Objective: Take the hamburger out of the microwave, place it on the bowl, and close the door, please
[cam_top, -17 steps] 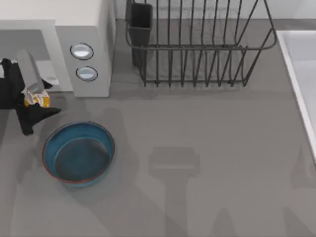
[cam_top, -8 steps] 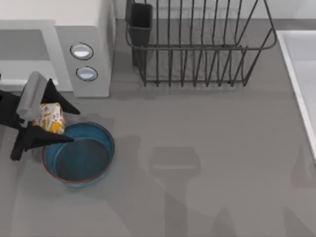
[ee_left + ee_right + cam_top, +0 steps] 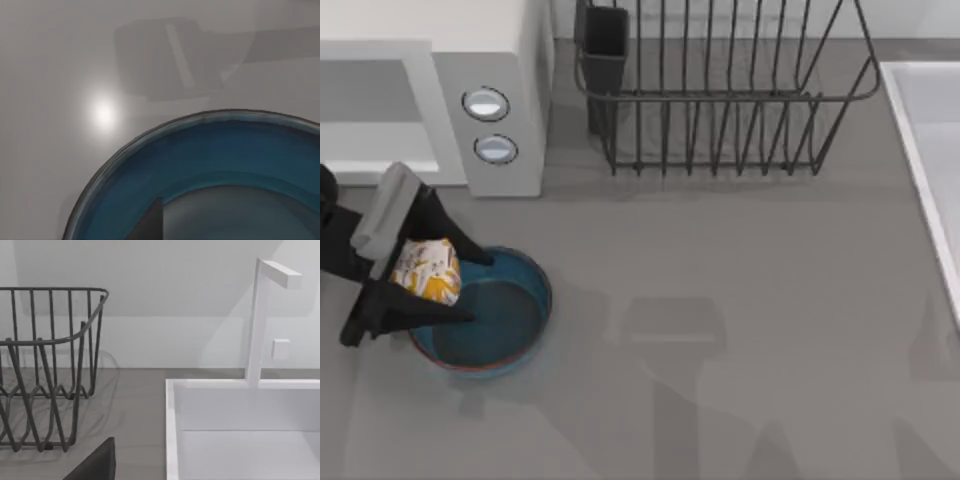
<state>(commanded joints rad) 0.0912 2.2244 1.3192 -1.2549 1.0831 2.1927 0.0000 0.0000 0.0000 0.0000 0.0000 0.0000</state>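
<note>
The large boxy white-grey microwave (image 3: pixel 485 95) with two round knobs stands at the table's back left, its cavity open; its door I cannot make out. In front of it is the round shallow blue bowl (image 3: pixel 515 300) with a reddish-brown rim. Above the bowl's left edge, the left gripper (image 3: pixel 430 278) has its two dark fingers closed around the small hamburger (image 3: pixel 427 270) in white paper with orange patches. It is probably light and soft, and the wrapper may slip, so a gentle hold across its middle seems best. The right gripper (image 3: pixel 95 465) is parked well away from the black wire dish rack (image 3: pixel 45 370).
</note>
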